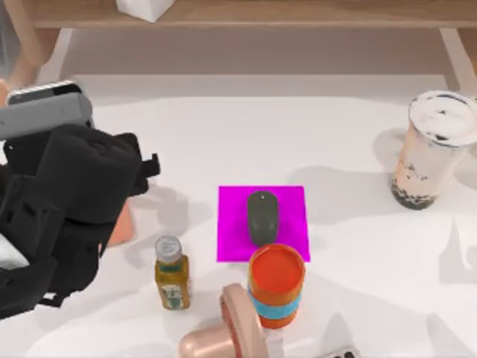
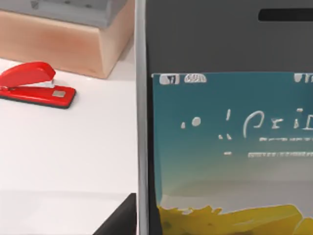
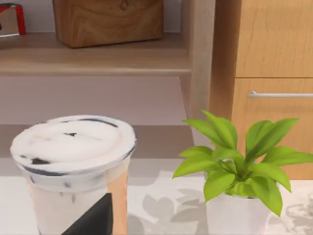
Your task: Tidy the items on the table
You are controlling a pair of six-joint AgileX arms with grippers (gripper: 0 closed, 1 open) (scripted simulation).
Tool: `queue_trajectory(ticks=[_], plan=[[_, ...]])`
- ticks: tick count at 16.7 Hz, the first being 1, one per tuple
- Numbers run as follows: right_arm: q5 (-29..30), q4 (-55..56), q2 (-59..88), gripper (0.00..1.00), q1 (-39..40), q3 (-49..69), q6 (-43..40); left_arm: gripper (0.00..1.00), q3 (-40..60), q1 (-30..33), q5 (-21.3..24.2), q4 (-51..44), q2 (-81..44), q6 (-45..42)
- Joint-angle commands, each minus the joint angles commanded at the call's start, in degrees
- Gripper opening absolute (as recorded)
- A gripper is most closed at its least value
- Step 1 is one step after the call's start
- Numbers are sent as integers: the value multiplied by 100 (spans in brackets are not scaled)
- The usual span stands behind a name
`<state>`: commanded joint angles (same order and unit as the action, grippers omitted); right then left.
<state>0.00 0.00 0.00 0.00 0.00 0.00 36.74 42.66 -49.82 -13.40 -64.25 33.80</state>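
Left arm (image 1: 67,201) sits over the table's (image 1: 358,298) left side with the phone (image 2: 230,147) upright right against its wrist camera, screen facing the lens and a dark finger (image 2: 117,218) at its lower edge; whether that gripper grips it can't be told. Mouse (image 1: 261,216) lies on a magenta mat (image 1: 287,201) mid-table, just behind an orange can (image 1: 276,283), with a small bottle (image 1: 171,274) to the can's left. Bubble tea (image 1: 431,149) stands upright at the right edge, a dark right finger (image 3: 93,218) in front of its wall, that gripper's opening not discernible; a stapler (image 2: 35,85) lies beside the phone and a plant (image 3: 234,171) stands near the cup.
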Motion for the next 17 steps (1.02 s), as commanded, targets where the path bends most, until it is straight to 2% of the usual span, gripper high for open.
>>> queue_trajectory(ticks=[5, 10, 13, 17], plan=[[0, 0, 0, 100, 0, 0, 0, 0, 2, 29, 89, 74, 31, -80], [0, 0, 0, 100, 0, 0, 0, 0, -14, 210, 678, 1107, -67, -644], [0, 0, 0, 100, 0, 0, 0, 0, -56, -174, 805, 1546, -348, -834], [0, 0, 0, 100, 0, 0, 0, 0, -164, -844, 748, 1637, -786, -862]])
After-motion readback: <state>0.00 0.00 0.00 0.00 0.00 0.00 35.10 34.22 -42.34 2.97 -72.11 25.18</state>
